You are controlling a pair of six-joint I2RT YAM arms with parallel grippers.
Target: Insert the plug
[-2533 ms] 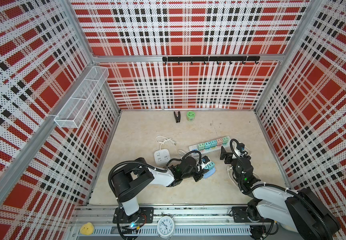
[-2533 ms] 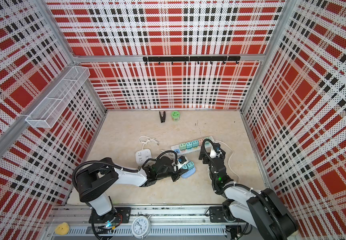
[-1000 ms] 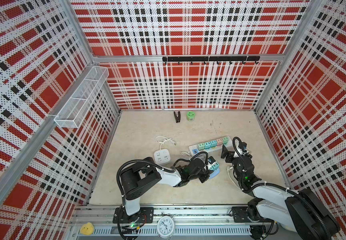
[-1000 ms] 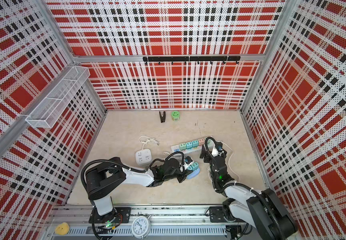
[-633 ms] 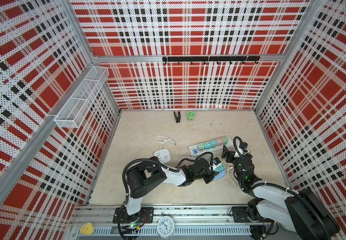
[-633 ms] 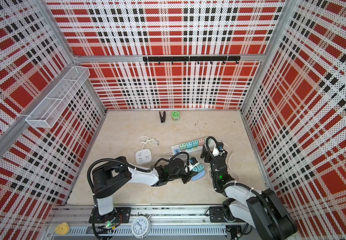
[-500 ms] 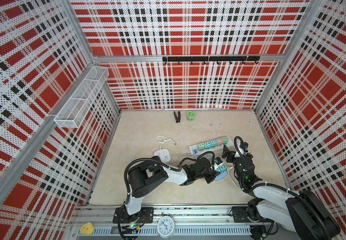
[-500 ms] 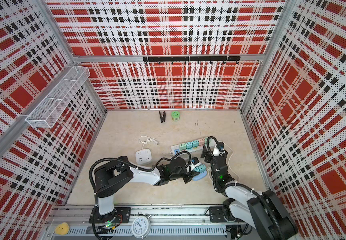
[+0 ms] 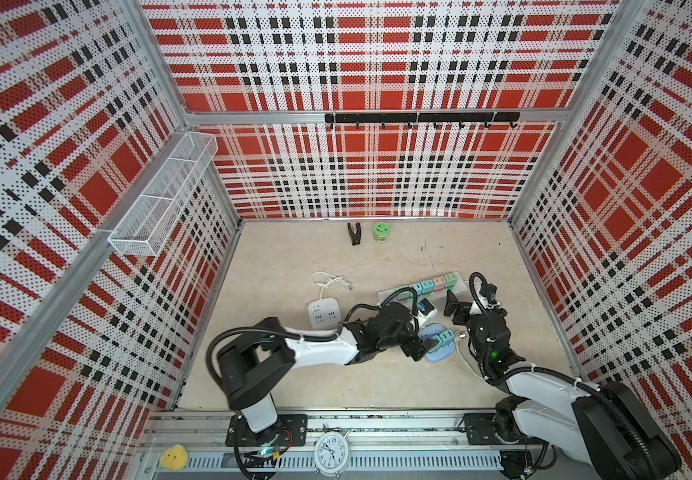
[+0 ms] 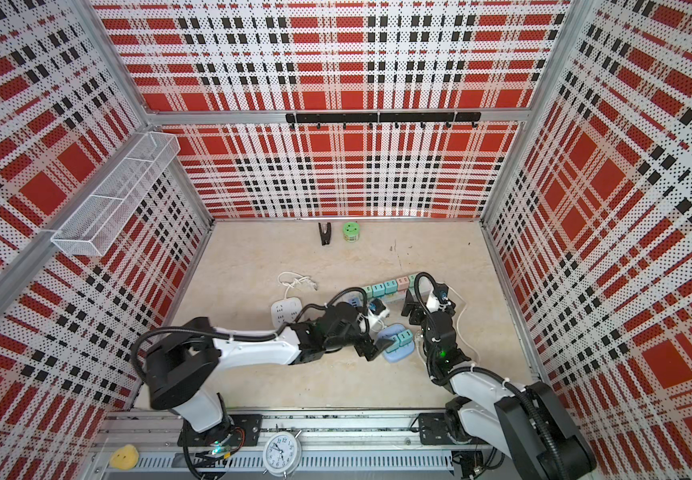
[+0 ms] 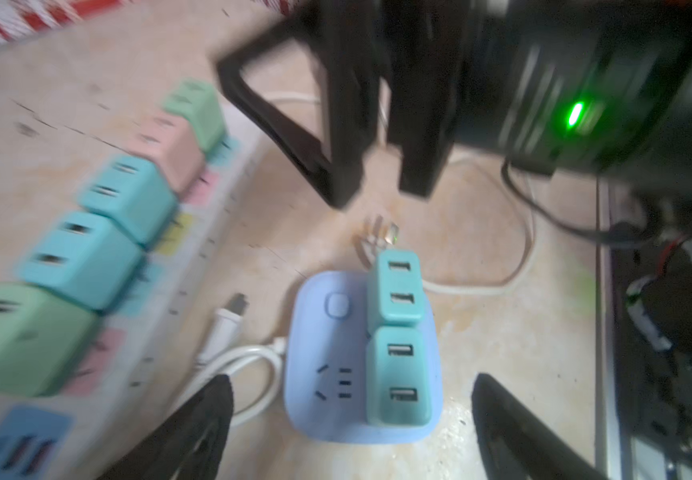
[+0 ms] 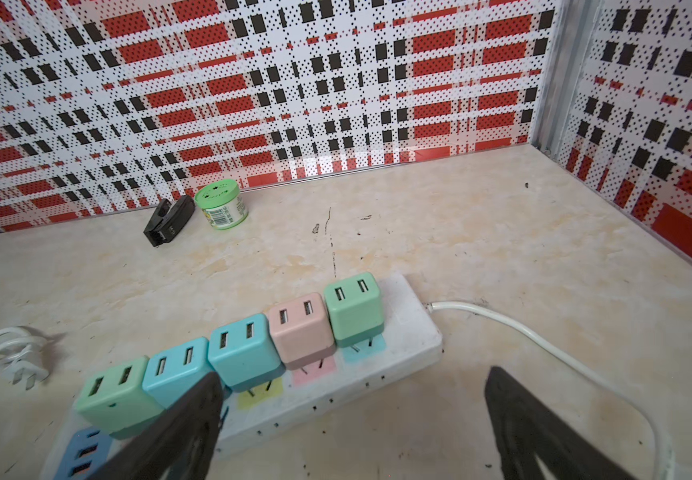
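Plug [image 11: 398,374], teal, two-port, found upright on the lilac socket block [image 11: 315,345], toward the front right of the desk [image 9: 294,257], USB slots facing up. Second teal plug [image 11: 396,291] touching it on the far side, slightly askew, seating not determinable. Nearest the front: white alarm clock [image 9: 331,453] and yellow soft toy [image 9: 173,456] on the front frame [image 9: 398,424], off the desk. Next inward, left arm [image 9: 319,349] stretched low across the desk. Left jaws spread wide and empty, black fingers [image 11: 194,428] flanking the near end of the block without gripping it; contact with the block unclear in both top views. Right arm [image 9: 543,382] reaching in just right of the block. Right jaws likewise wide apart and holding nothing, fingers [image 12: 178,432] pointed toward the long white power strip [image 12: 410,328]. White lead [image 11: 225,324] looped beside the block, its connector lying loose on the desk between block and strip. Strip set diagonally just behind the block, carrying five further plugs [image 12: 244,353] in a row: green, teal, teal, pink, green. Strip cord [image 12: 469,307] trailing off from the far end. Left of the strip, white square socket [image 9: 322,312]; just beyond that, coiled white cable [image 9: 327,282]. At the back wall, black clip [image 9: 353,234] beside green jar [image 9: 380,231], near but apart. On the walls: black hook rail [image 9: 419,118] at the rear, white wire basket [image 9: 161,208] on the left.
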